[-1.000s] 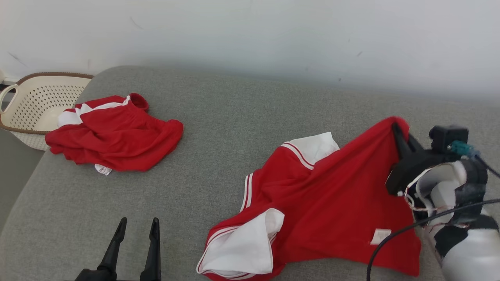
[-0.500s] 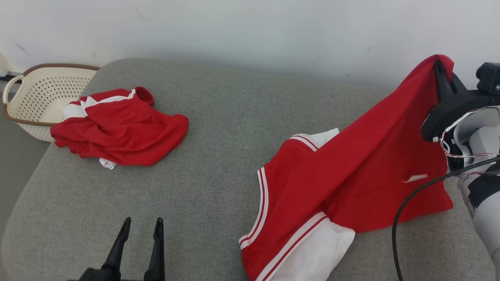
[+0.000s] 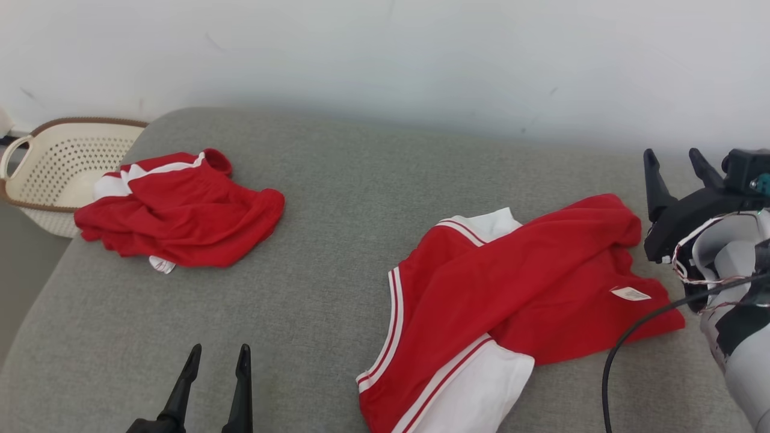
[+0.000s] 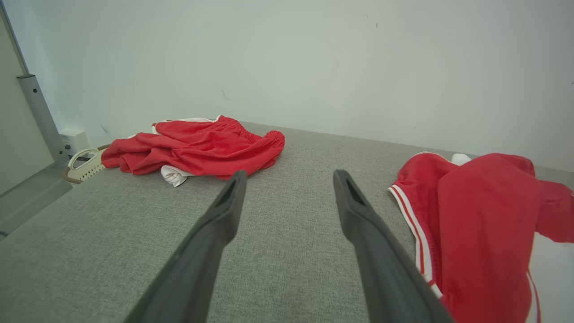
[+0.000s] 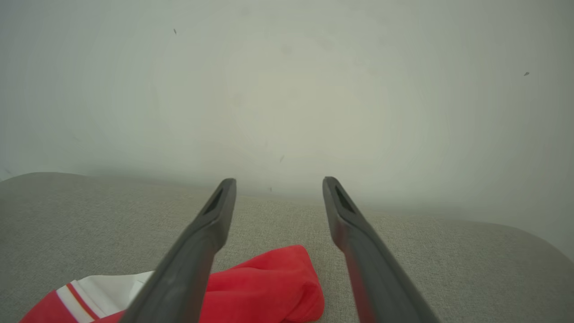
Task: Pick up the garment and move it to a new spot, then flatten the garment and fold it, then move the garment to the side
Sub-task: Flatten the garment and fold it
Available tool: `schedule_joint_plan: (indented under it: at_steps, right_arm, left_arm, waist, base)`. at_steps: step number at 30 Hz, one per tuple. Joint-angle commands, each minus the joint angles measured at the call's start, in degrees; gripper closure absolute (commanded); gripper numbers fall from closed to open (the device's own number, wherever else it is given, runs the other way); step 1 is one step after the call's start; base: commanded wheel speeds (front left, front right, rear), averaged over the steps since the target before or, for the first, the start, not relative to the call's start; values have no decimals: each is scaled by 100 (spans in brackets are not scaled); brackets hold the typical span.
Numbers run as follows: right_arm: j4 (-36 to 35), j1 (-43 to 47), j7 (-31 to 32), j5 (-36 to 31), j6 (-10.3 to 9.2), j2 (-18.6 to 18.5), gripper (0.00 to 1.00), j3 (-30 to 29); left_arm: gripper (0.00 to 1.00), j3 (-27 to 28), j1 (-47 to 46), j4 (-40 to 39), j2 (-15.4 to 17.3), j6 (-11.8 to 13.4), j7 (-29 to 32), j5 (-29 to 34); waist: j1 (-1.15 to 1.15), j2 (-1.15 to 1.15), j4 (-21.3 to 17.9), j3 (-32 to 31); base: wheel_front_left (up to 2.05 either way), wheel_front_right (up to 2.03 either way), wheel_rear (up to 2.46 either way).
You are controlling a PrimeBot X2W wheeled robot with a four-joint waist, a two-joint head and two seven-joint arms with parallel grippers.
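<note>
From the head view, the red-and-white garment (image 3: 517,282) lies crumpled on the grey cushion (image 3: 337,198), just beside the right gripper (image 3: 672,154), which is spread and empty. In the left wrist view, the left gripper (image 4: 288,175) is spread over the cushion. In the right wrist view, the garment lies below the parted jaws.

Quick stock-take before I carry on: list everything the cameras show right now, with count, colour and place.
garment: one, red with white panels and stripes, lying crumpled on the cushion's right side
second garment: one, red with white, bunched at the cushion's far left
basket: one, cream with a brown rim, beyond the cushion's left edge
cushion: one, grey, under both garments
wall: one, white, behind the cushion
cable: one, black, lower right by the right arm
left end effector: one, black, open and empty, lower left
right end effector: one, black, open and empty, right edge
</note>
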Motion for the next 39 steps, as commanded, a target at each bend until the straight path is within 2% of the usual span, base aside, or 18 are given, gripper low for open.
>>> schedule_joint_plan:
  at_steps: [1, 7, 15, 21, 23, 31, 39]
  right_arm:
    - [-101, 161, -71, 74, 3, 1, 0, 20]
    - [-911, 687, -167, 198, 3, -33, 0, -121]
    - [-2536, 1970, -161, -287, 3, 61, 0, -887]
    - [-3524, 3013, -163, -682, 3, 416, 0, -1452]
    - [-3660, 3154, -163, -746, 3, 470, 0, -1532]
    - [-4726, 4298, -164, -1256, 3, 1081, 0, -2067]
    - [-5145, 5088, -163, -1674, 3, 1574, 0, -2209]
  left_arm:
    - [0, 18, 78, -11, -2, 0, -31, -9]
    - [0, 71, 146, -42, -1, -3, -31, -11]
    - [0, 48, 167, -24, -1, -12, -31, -34]
    - [0, 74, 253, -13, -1, -4, -31, -16]
    - [0, 84, 263, -9, -1, -16, -31, -10]
    - [0, 66, 259, -57, -2, -18, -31, 17]
    - [0, 20, 330, -111, -2, 17, -31, 26]
  waist:
    - [0, 0, -109, -86]
    - [0, 0, -315, -162]
    - [0, 0, -461, -173]
    - [0, 0, -513, -262]
    - [0, 0, -520, -272]
    - [0, 0, -529, -323]
    - [0, 0, -564, -328]
  base:
    - [0, 0, 0]
    - [0, 0, 0]
    - [0, 0, 0]
    - [0, 0, 0]
    - [0, 0, 0]
    - [0, 0, 0]
    - [0, 0, 0]
